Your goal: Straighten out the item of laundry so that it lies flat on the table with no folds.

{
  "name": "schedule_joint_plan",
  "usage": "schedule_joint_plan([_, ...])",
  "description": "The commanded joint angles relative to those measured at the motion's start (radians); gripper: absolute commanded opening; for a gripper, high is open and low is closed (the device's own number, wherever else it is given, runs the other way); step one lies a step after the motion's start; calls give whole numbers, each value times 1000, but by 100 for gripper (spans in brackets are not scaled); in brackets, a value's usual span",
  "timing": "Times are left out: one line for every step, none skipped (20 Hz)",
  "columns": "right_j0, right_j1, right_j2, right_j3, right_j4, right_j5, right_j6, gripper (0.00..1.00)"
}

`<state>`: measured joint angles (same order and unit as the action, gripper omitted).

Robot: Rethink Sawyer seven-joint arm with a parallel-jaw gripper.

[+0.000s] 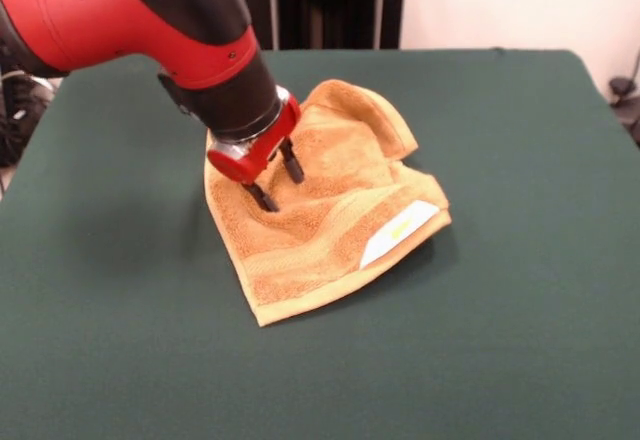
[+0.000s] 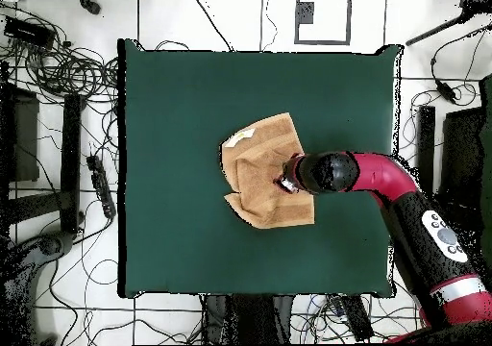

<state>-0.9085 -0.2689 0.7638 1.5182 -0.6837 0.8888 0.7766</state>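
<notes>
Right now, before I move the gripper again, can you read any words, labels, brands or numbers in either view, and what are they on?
White label on the towel: yellow print, too small and blurred to read.
Arm's grey panel in the overhead view: round buttons, no legible marking.
Table: no text.
Nothing else readable in either view.

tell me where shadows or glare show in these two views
Front view: soft shadow on the table beside the towel, under the arm; a highlight on the red arm shell; gripper fingers sharp. Overhead view: flat, even light, with no clear shadow.
</notes>
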Motion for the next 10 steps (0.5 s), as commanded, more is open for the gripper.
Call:
schedule_joint_plan([-22, 151, -136, -206, -188, 67, -333, 100])
schedule_joint_plan([-9, 144, -145, -207, -205, 60, -327, 100])
schedule_joint_plan([1, 134, -150, -202, -222, 49, -325, 100])
schedule_joint_plan([10, 126, -151, -197, -237, 37, -330, 100])
schedule_joint_plan([14, 120, -150, -193, -248, 30, -340, 100])
schedule_joint_plan([18, 119, -147, -191, -246, 38, -349, 100])
schedule_joint_plan([21, 118, -144, -189, -243, 45, -358, 100])
schedule_joint_plan([20, 125, -139, -194, -232, 62, -376, 100])
schedule_joint_plan([11, 135, -131, -202, -216, 80, -399, 100])
schedule_joint_plan([-1, 145, -119, -208, -200, 95, -431, 100])
